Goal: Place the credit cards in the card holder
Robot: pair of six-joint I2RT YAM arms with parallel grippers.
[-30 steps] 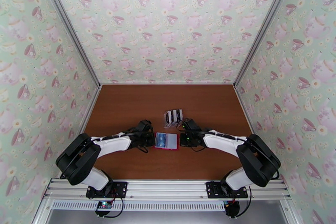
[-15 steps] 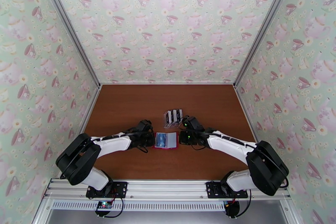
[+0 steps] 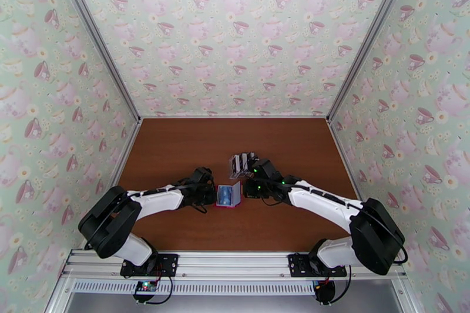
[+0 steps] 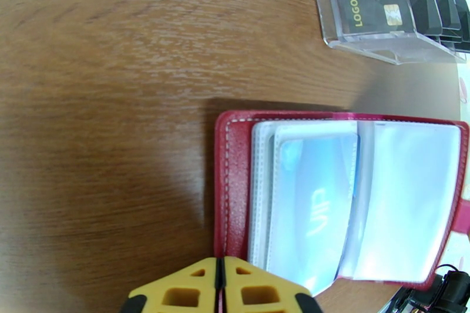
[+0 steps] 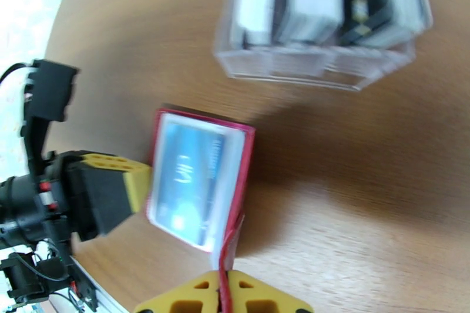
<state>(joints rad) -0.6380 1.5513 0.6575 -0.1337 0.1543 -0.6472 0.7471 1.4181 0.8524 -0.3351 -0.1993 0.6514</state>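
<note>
Right gripper (image 5: 222,288): closed, pinching card holder (image 4: 233,191) by its red cover, 3 o'clock side overhead, apparently to fold it.
Left gripper (image 4: 220,276): closed, tips steadying the 9 o'clock edge.
Blue credit card (image 4: 314,191): sleeved inside.
Clear stand (image 5: 320,64): 1 o'clock, holds further cards (image 4: 376,9).

I've got the brown wooden table (image 3: 176,150) mid-frame, bearing the red card holder (image 3: 229,195) and, just above it, a clear card stand (image 3: 242,163).
</note>
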